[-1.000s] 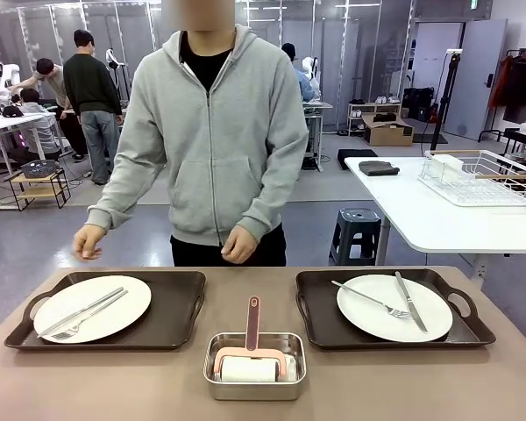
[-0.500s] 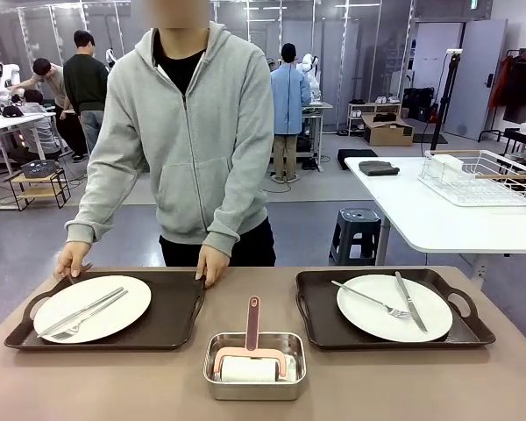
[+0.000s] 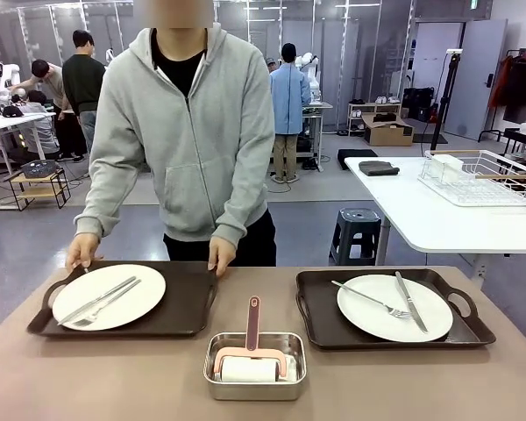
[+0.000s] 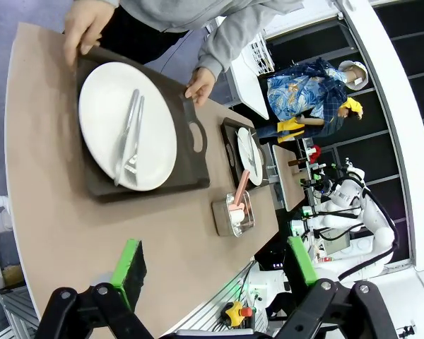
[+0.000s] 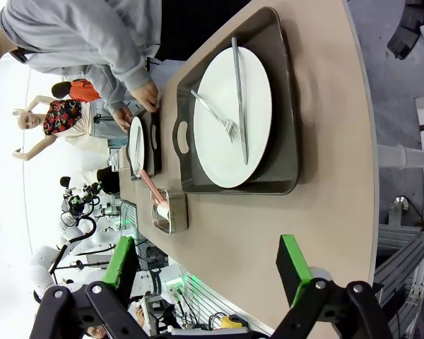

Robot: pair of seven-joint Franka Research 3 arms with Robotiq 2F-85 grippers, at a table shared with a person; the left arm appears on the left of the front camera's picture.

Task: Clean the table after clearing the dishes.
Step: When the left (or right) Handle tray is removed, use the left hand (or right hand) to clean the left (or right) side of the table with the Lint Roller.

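On the beige-brown table [image 3: 114, 386] are two dark trays, each carrying a white plate with a fork and knife. The person's hands [image 3: 221, 256] grip the far edge of the left tray [image 3: 184, 307], which holds one plate [image 3: 110, 296]. The right tray [image 3: 320, 316] with its plate [image 3: 394, 307] lies untouched. My left gripper [image 4: 215, 265] hangs open high above the table, well short of the held tray [image 4: 191, 152] and plate [image 4: 127, 127]. Open as well, my right gripper [image 5: 206, 272] hovers above the table short of the right tray [image 5: 283, 141] and plate [image 5: 233, 116].
A small steel pan [image 3: 254, 366] holding a pink-handled roller sits at the front middle, between the trays. Behind on the right, a white table [image 3: 438, 219] carries a wire rack. People stand farther back in the room.
The person stepped to the left tray, took hold of its far edge with both hands, and shifted it to the right and up off its earlier spot. Neither gripper's state changed.
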